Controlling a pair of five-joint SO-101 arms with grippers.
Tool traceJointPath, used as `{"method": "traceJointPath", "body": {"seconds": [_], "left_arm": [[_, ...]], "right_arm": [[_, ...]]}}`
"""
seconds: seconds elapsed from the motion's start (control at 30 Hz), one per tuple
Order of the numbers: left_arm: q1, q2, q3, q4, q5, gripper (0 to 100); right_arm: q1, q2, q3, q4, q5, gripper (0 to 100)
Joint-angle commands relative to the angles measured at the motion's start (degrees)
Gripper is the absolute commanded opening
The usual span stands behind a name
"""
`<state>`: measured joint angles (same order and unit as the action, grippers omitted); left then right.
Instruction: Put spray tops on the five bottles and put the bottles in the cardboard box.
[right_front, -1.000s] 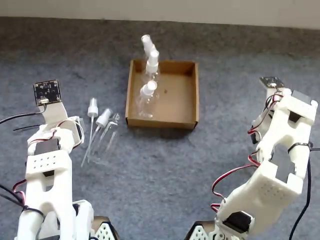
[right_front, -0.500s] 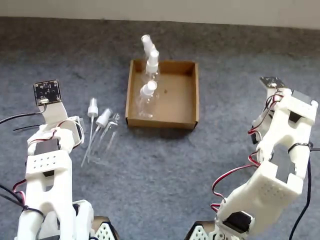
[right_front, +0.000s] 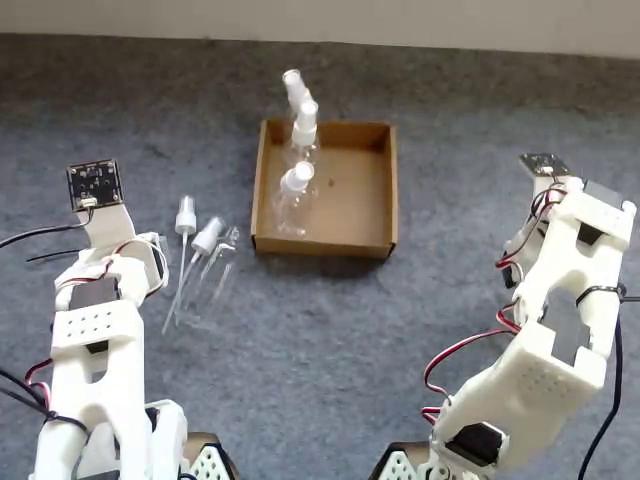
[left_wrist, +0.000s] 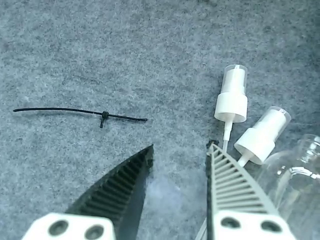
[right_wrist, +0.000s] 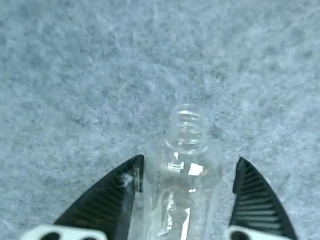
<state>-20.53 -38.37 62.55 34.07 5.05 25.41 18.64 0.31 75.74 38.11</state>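
Clear plastic, uncapped, the bottle sits between the right gripper's spread fingers, ungrasped. Left gripper's fingers gape beside the spray tops — nothing has moved, so capping waits.

A cardboard box sits midway across the table, toward its far edge. Along the box's left wall three capped bottles line up, the farthest perhaps outside the rim. Two loose spray tops lie just left of the box; an arm stands at each near corner.
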Motion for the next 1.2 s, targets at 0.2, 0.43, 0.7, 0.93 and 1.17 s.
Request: {"method": "traceJointPath", "body": {"seconds": [0.2, 0.43, 0.7, 0.93, 1.17], "left_arm": [[0.9, -0.7, -0.1, -1.0, -0.1, 17], [0.9, -0.8, 0.0, -1.0, -0.1, 17], [0.9, -0.8, 0.0, -1.0, -0.1, 17], [0.9, -0.8, 0.0, -1.0, -0.1, 17], [0.9, -0.8, 0.0, -1.0, -0.1, 17]], "right_arm": [[0.1, -0.5, -2.5, 0.2, -0.2, 24.1], [0.1, -0.5, -2.5, -0.4, -0.2, 24.1], [-0.7, 2.1, -1.2, -0.6, -0.1, 24.1], [-0.2, 3.2, -1.3, 0.0, -0.4, 24.1], [-0.4, 2.5, -3.5, 0.0, -0.5, 24.1]]}}
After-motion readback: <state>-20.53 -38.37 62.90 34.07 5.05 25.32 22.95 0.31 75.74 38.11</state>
